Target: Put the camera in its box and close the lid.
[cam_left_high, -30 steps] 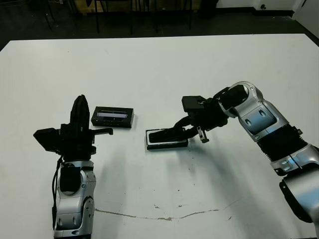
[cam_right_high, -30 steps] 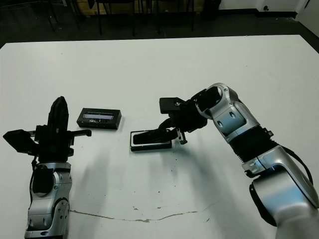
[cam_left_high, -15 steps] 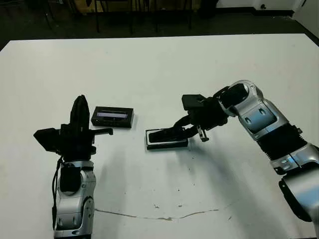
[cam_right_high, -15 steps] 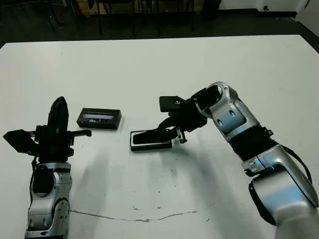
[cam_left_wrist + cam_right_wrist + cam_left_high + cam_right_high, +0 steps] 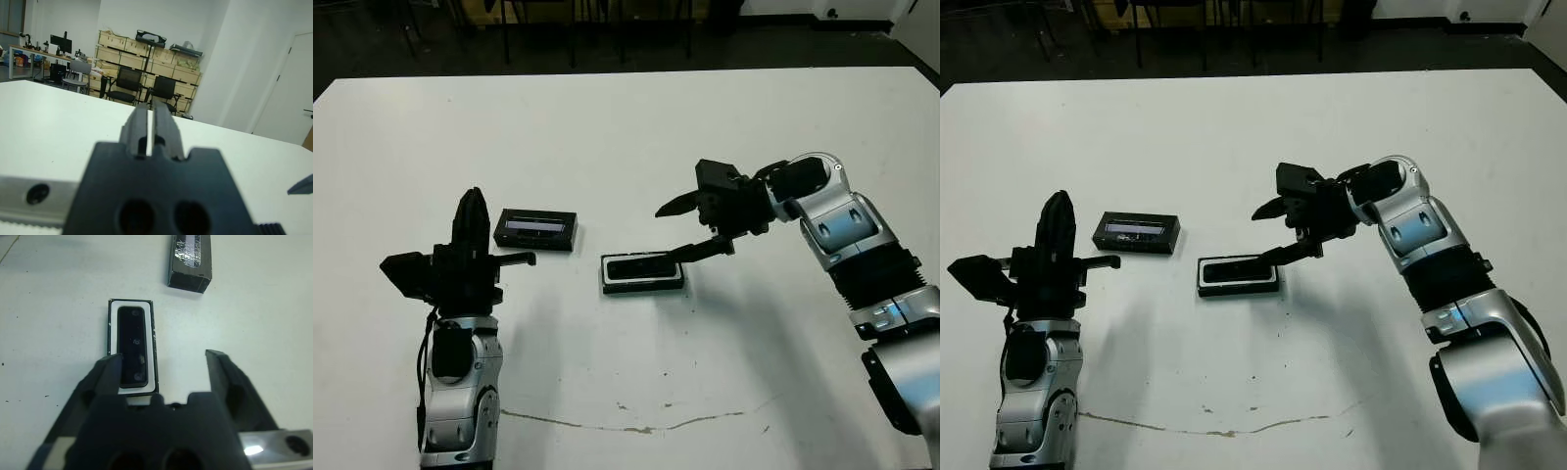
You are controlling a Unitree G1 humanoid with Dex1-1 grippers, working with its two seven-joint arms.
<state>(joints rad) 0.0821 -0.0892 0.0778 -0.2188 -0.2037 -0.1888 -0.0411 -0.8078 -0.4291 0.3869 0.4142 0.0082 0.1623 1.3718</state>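
Camera seated in box, just ahead of my right end effector, fingers spread, empty. Lid beyond, long axis crosswise, nearer my left end effector, fingers together.

Stacked cardboard boxes and chairs stand beyond the white table.

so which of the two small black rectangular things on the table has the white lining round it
The shallow black tray just beyond the open right gripper, with the flat black camera lying inside it. The black striped lid farther off shows no white lining.
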